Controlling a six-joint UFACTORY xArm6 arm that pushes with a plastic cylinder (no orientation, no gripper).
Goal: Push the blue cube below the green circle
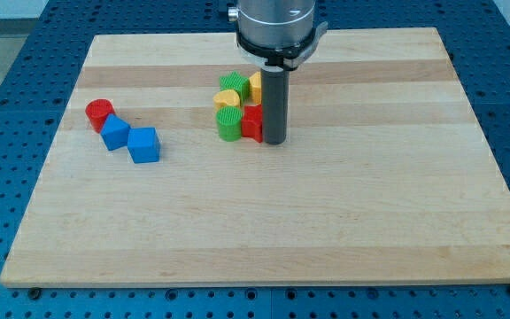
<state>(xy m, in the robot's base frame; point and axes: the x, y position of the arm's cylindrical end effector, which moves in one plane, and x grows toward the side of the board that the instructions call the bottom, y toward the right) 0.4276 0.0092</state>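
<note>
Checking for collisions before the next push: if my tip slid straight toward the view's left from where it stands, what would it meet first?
Almost at once, the red block: my tip stands right beside it, seemingly touching, with the green circle just beyond.

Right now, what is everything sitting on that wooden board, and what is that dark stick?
Red cylinder: 1, red, view's left.
Blue blocks: 2, blue, right of the red cylinder; one touches it, the blue cube is lower right.
Green circle: 1, green, centre cluster, bottom left.
Green block: 1, green, cluster top.
Yellow blocks: 2, yellow, one mid-cluster, one top right.
Red block: 1, red, cluster bottom right.
Board: 1, wood.
My tip: 1, dark rod, beside the red block's right.
</note>
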